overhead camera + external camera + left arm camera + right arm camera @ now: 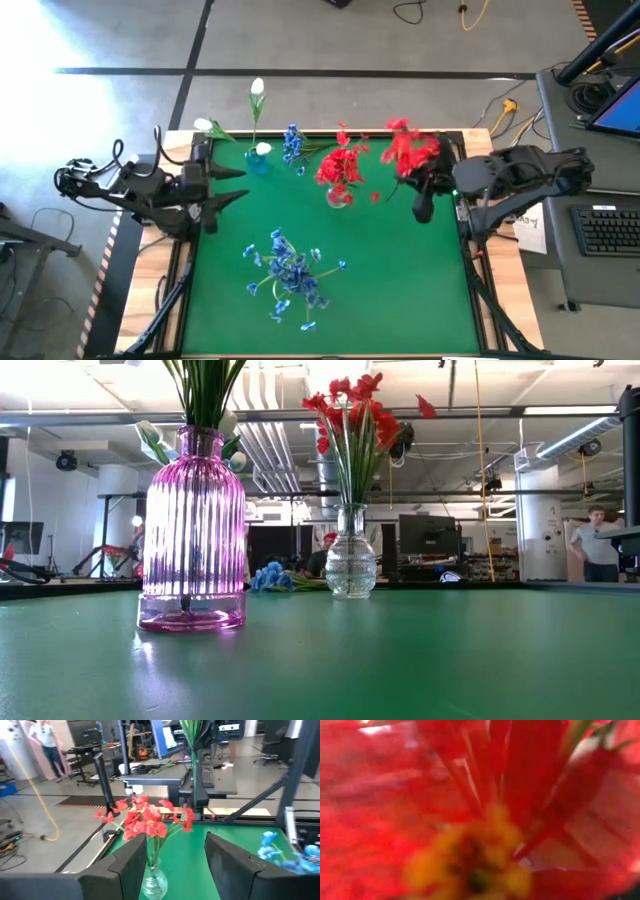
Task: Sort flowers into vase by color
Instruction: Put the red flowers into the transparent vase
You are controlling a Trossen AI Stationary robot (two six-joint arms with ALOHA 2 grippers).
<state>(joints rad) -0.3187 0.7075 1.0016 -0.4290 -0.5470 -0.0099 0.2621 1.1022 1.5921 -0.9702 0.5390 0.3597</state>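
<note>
Red flowers [410,150] fill the right gripper's [424,205] view, its grasp unreadable; light, floppy blooms, best pinched low on the stem. Left gripper [228,185] waits apart.

A blurred red bloom with a yellow centre [480,820] fills the right wrist view, hiding the right tool, so its fingers cannot be read. In the low view, the ribbed pink glass vase [192,530] keeps only its green stems; the blooms above the vase are cut off by the edge.
</note>
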